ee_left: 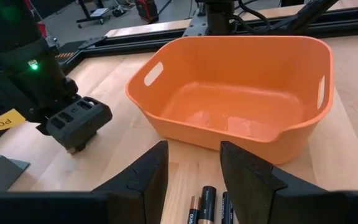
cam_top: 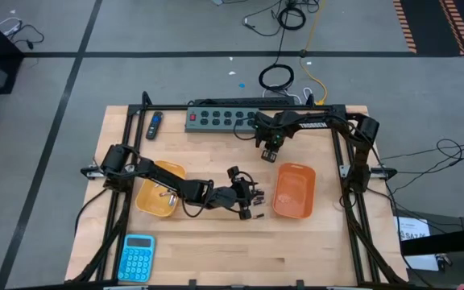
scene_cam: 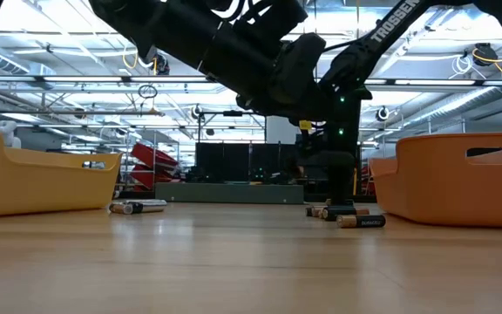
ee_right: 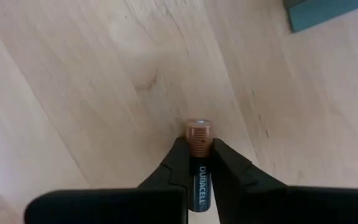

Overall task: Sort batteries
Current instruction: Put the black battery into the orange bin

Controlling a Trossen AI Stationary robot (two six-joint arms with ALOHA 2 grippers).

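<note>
Since our right gripper [ee_right: 196, 163] has its jaws pinched on a copper-topped battery [ee_right: 198, 144] at the far side of the tabletop [cam_top: 216, 242], near the grey power strip [cam_top: 224, 118], the job now is just a clean lift. We'd pull straight up so the cell doesn't roll or twist between the jaws, then swing it over whichever bin it belongs in and let go low. The orange bin [cam_top: 294, 191] sits just nearer than the gripper, so that would be the short trip; the yellow bin [cam_top: 158, 193] is off to the left.

Our left gripper [ee_left: 194, 171] hovers mid-table just left of the orange bin, jaws partly open and holding nothing, right over a few more batteries [ee_left: 208, 205] lying side by side. We'd keep it parked so the arms don't cross.

Stuff we can't make out: whether the held cell is already off the wood or resting on it. The cells under the left jaws are cut off, so we can't size them. In the low view there's a loose cluster [scene_cam: 349, 215] by the orange bin and a couple [scene_cam: 138, 207] near the yellow one, but we can't get an exact count. What's inside the yellow bin is too small to read.
</note>
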